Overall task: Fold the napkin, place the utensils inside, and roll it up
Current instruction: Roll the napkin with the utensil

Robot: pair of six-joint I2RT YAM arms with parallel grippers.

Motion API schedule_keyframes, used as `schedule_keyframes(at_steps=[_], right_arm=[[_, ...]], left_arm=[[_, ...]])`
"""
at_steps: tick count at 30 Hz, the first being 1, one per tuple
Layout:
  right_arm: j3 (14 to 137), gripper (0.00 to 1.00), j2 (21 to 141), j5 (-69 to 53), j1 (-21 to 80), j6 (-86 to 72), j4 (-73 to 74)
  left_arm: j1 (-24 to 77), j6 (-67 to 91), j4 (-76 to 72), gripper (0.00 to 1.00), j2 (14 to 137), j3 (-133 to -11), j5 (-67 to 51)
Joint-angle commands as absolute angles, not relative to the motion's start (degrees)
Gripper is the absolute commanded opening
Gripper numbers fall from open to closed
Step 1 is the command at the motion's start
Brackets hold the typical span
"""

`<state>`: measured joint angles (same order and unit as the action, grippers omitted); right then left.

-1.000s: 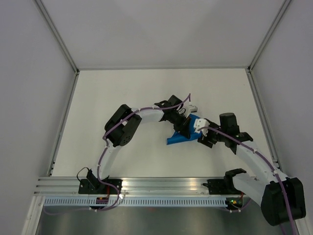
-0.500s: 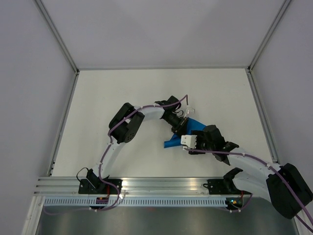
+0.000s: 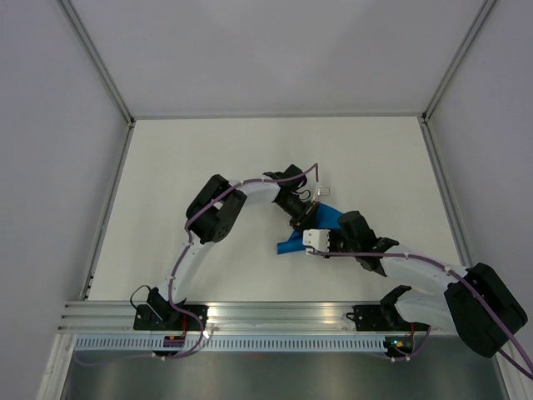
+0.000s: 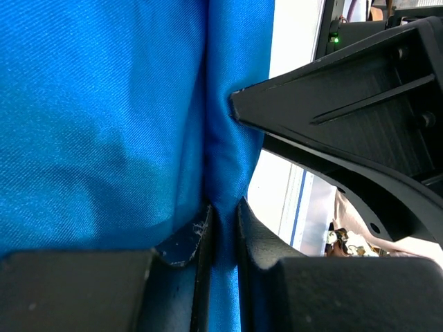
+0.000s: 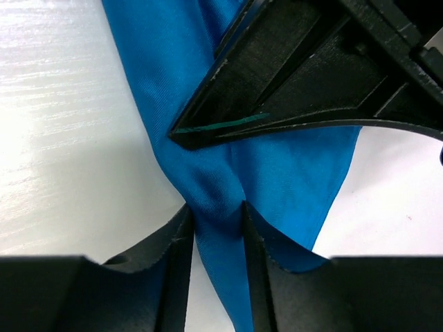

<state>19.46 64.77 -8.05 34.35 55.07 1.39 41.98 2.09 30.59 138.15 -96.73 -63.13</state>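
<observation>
The bright-blue napkin [image 3: 291, 245] is bunched up at mid-table between the two grippers, mostly hidden by them. My left gripper [image 3: 301, 218] is shut on a fold of the napkin [image 4: 104, 117], which fills the left wrist view. My right gripper [image 3: 320, 242] is closing on a gathered fold of the napkin [image 5: 277, 166], lifted a little off the white table. Each gripper's black fingers show close in the other's wrist view, as the right one does in the left wrist view [image 4: 346, 104]. The knife is not in view.
The white table [image 3: 208, 158] is walled by grey panels at left, right and back. An aluminium rail [image 3: 275, 315] with the arm bases runs along the near edge. The two arms crowd together right of centre.
My right gripper has swung left and nearer, to just beside the left gripper. The napkin has bunched up and shows less. The left gripper has moved only slightly.
</observation>
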Motion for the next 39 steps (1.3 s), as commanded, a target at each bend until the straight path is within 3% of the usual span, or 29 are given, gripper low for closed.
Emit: schedule_keyframes(at_steps=[1, 4, 8, 11, 19, 30, 34, 39], right_arm=[[21.70, 0.37, 67.14, -8.26, 34.54, 53.88, 7.38], [23.81, 0.34, 68.81, -9.66, 34.45, 53.35, 10.54], [27.33, 0.31, 72.15, -12.82, 34.19, 53.00, 16.15], [31.36, 0.31, 74.96, -15.80, 33.05, 53.78, 20.29], [41.73, 0.31, 84.62, -24.42, 26.21, 59.32, 34.95], [62.04, 0.30, 105.09, -34.10, 18.20, 70.39, 56.85], [69.32, 0.31, 111.26, -35.77, 16.62, 73.38, 63.79], [75.66, 0.31, 118.72, -37.00, 15.47, 75.67, 70.29]], left_arm=[[40.87, 0.09, 34.45, 0.13, 139.22, -95.89, -54.41], [40.26, 0.09, 34.45, 0.22, 137.55, -95.98, -54.67], [39.82, 0.44, 32.79, 0.41, 133.78, -95.45, -52.65], [39.38, 1.93, 30.15, 0.45, 130.17, -94.66, -51.42], [36.22, 9.48, 21.20, 0.46, 121.14, -90.80, -40.79], [33.05, 16.26, -14.79, 0.46, 96.79, -58.21, -15.41], [35.15, 15.22, -28.72, 0.47, 86.94, -42.85, -8.01], [45.32, 6.17, -30.67, 0.48, 82.35, -39.20, 4.19]])
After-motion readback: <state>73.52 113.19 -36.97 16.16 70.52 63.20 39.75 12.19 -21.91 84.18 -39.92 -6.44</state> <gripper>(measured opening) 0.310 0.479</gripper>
